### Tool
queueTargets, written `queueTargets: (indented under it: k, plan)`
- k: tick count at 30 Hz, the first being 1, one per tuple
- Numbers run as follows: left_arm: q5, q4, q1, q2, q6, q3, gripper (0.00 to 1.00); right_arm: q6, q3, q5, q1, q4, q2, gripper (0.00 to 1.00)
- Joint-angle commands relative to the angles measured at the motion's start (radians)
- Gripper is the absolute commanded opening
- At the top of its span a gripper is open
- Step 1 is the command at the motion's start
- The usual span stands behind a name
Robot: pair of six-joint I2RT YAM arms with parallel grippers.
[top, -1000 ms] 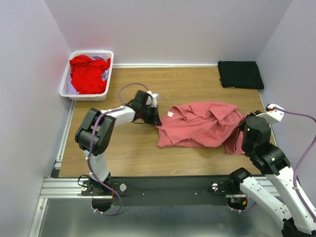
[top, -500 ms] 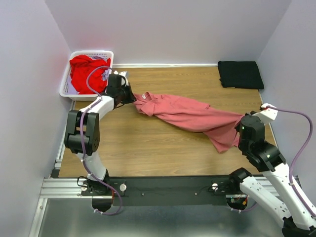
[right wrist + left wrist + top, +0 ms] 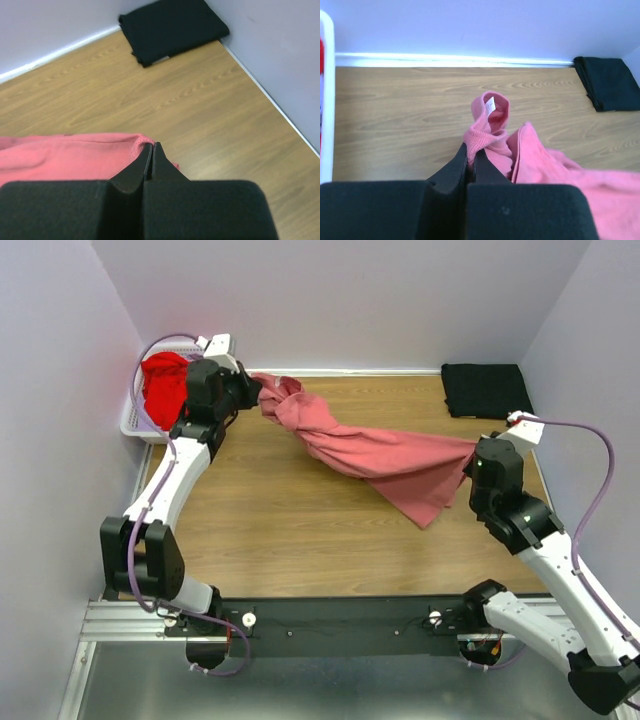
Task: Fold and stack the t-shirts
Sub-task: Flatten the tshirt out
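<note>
The salmon-pink shirt is stretched out for spreading, pinched at either end by left gripper and right gripper, and must next be laid flat

Salmon-pink t-shirt over brown wood-grain table; black t-shirt at table's far right corner; bright red t-shirt in white lattice basket, far left.

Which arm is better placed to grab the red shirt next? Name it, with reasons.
Left, probably: the left pincer is beside the basket holding the red shirt, though shut on the pink shirt; the right pincer grips its other end far across.
</note>
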Motion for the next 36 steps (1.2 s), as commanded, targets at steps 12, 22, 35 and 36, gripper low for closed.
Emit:
queueTargets:
  k: [12, 22, 35, 36]
  plan:
    - [-0.121, -0.038, 0.064, -0.168, -0.128, -0.522, 0.19, 0.136, -0.163, -0.389, -0.002, -0.108, -0.288, 0.08]
    - [-0.133, -0.099, 0.061, -0.179, -0.009, -0.456, 0.65, 0.116, -0.090, -0.874, -0.002, -0.184, -0.120, 0.61]
    - [-0.098, -0.163, -0.212, -0.020, 0.168, -0.315, 0.71, 0.121, -0.125, -0.725, -0.185, 0.040, 0.423, 0.38]
    - [-0.099, -0.173, -0.224, -0.020, 0.168, -0.303, 0.73, 0.114, -0.126, -0.747, -0.209, 0.068, 0.424, 0.38]
